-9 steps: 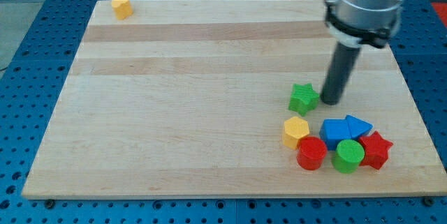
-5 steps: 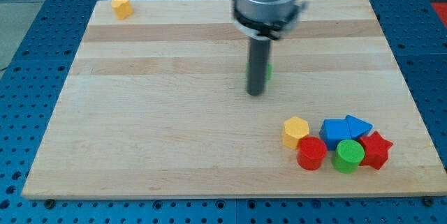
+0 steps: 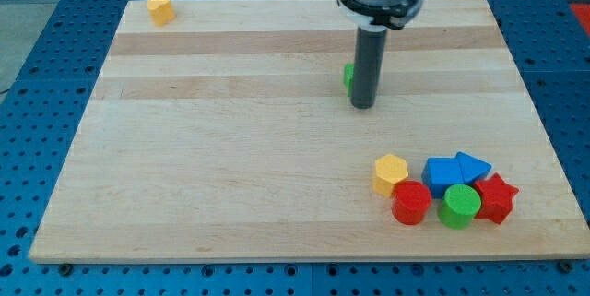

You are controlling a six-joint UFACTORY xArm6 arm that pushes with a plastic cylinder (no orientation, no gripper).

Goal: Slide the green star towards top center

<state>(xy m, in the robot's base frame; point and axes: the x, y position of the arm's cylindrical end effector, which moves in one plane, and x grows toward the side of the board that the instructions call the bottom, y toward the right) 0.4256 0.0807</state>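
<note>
The green star (image 3: 348, 77) lies a little right of the board's middle, in its upper half. Only a sliver of it shows at the left side of my rod; the rest is hidden behind the rod. My tip (image 3: 362, 106) rests on the board just below and to the right of the star, touching or nearly touching it.
A cluster sits at the view's bottom right: a yellow block (image 3: 390, 173), red cylinder (image 3: 411, 203), green cylinder (image 3: 459, 207), red star (image 3: 495, 197), blue cube (image 3: 442, 172) and blue triangle (image 3: 474, 166). A second yellow block (image 3: 160, 8) lies at the top left corner.
The star has moved from beside the cluster up and to the left, towards the board's upper middle. My rod first swung left, then came back right and upward with the star.
</note>
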